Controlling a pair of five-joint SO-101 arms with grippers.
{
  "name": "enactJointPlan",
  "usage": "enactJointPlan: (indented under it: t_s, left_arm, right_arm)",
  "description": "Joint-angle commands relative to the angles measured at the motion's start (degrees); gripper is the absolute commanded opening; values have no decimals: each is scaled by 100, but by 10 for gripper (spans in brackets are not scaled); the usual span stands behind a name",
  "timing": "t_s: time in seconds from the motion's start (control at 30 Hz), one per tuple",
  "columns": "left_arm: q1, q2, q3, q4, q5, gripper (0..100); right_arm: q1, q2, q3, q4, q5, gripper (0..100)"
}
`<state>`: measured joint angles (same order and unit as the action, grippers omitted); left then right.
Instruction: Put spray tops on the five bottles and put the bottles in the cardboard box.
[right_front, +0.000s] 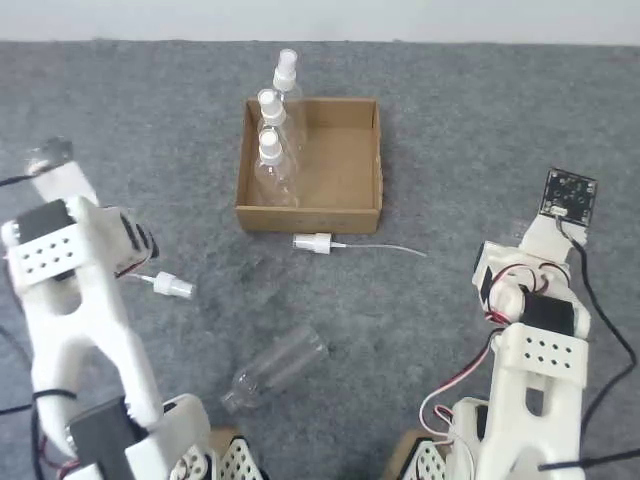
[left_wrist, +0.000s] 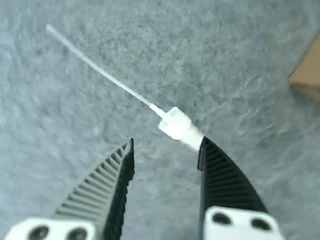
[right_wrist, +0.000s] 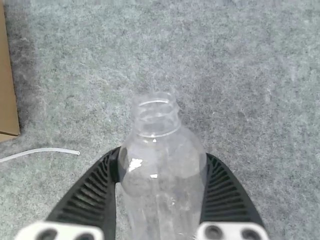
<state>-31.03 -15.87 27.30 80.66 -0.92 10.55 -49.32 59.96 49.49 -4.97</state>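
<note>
Left gripper (left_wrist: 165, 145) apart at a spray top (left_wrist: 177, 127); right gripper (right_wrist: 162, 156) clamped on an uncapped bottle (right_wrist: 161, 175).
The spray top lies near the left edge of the surface (right_front: 450, 150), just beside one jaw; contact is unclear. The held bottle's base is cut off. Three capped bottles (right_front: 272, 150) stand in the cardboard box (right_front: 340, 215) toward the far edge.
</note>
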Motion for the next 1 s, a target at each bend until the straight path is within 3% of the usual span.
enactJointPlan:
  t_s: [0.0, 0.47, 0.73, 0.97]
  left_arm:
    - [-35, -35, -321, 62, -1609, 194]
    - [141, -18, -303, 70, -5108, 199]
    - [466, 422, -119, 53, -6514, 200]
    - [475, 1688, -664, 62, -7147, 200]
  right_arm:
    - [22, -251, -79, -145, 9, 79]
    - [22, -251, -79, -145, 9, 80]
    - [22, -242, -79, -145, 9, 80]
    - [22, -233, -79, -145, 9, 80]
